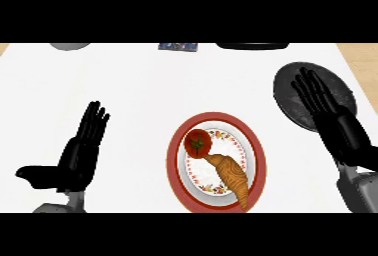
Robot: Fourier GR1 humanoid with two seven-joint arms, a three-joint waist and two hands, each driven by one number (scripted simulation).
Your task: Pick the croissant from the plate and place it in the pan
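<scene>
- At centre, the plate holds a croissant with a tomato at its 11 o'clock.
- Right hand, fingers straight, lies over the pan at 2 o'clock.
- Left hand rests open at 9 o'clock.

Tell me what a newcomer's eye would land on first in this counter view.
First comes the round red-rimmed patterned plate at lower centre, carrying a golden-brown croissant with a red tomato touching its upper end. Next, the dark grey round pan at upper right, with the black right hand spread open above it. The black left hand rests open at lower left, fingers up.
</scene>
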